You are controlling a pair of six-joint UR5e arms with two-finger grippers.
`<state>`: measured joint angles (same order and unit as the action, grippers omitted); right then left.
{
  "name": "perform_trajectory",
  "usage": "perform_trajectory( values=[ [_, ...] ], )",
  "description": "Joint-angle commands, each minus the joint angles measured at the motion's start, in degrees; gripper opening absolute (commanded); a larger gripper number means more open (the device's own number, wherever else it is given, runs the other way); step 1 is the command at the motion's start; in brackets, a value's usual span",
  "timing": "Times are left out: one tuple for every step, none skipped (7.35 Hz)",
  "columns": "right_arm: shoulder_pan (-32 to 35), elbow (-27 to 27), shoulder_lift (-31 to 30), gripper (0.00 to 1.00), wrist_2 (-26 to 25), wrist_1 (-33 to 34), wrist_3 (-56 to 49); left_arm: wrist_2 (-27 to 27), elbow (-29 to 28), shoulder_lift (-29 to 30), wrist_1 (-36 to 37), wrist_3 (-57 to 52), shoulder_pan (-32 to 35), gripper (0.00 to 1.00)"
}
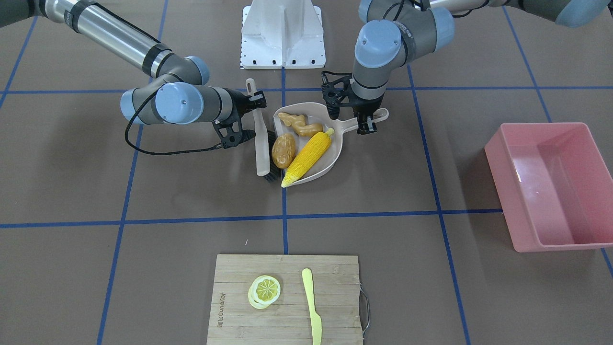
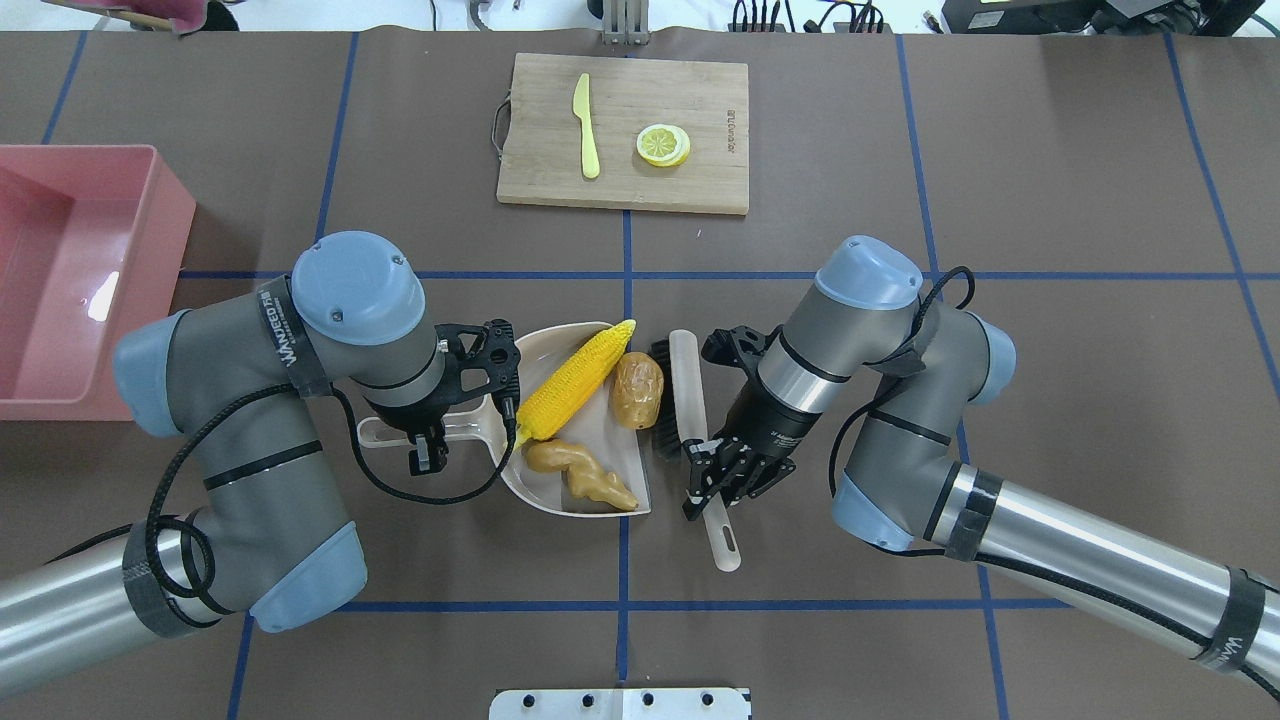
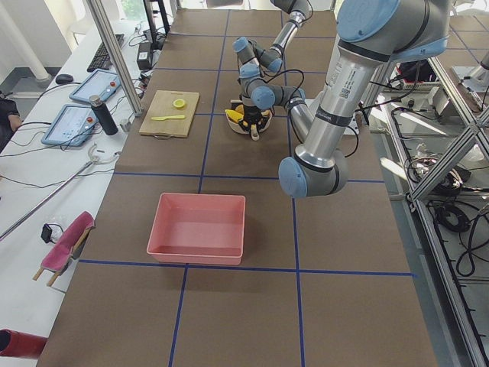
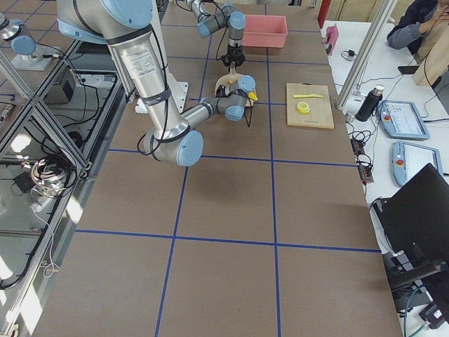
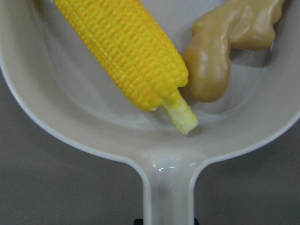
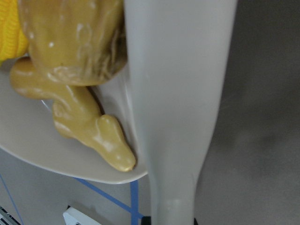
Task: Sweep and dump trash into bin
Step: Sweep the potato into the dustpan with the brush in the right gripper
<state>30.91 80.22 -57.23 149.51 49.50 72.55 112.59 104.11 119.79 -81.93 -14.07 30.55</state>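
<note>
Ribbed corn cob (image 2: 575,385), knobbly ginger (image 2: 580,475), rounded potato lump (image 2: 637,390) in glossy beige dustpan (image 2: 598,432). Dustpan handle clamped in left gripper (image 2: 425,455) jaws; right gripper (image 2: 715,480) jaws closed on smooth brush (image 2: 687,385) handle.

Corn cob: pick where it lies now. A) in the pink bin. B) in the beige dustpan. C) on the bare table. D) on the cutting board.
B: the corn cob lies in the dustpan next to the ginger root, with the left claw on the dustpan's handle.
</note>
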Motion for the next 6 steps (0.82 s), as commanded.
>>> perform_trajectory(
  values=[
    [-1.55,0.2,1.59,0.0,-1.84,-0.01,2.93,0.0,0.39,0.0,0.02,0.1,0.12,0.0],
    [-2.25,0.29,1.86,0.0,-2.55,-0.02,3.73,0.0,0.39,-0.09,-0.07,0.53,0.12,0.0],
    [-2.52,0.72,1.86,0.0,-2.64,-0.02,4.78,0.0,0.48,-0.09,-0.07,0.62,0.12,0.0],
    [-2.7,1.69,1.86,0.0,-2.99,-0.02,5.75,0.0,0.74,-0.17,-0.76,1.23,0.21,0.0],
    [-2.7,2.74,1.34,0.0,-2.47,0.07,6.46,0.0,0.74,-0.35,-2.25,2.46,0.21,0.0],
    [-2.0,3.71,-0.32,0.0,-1.77,0.16,6.38,0.0,0.74,-0.44,-2.7,2.73,0.21,0.0]
  ],
)
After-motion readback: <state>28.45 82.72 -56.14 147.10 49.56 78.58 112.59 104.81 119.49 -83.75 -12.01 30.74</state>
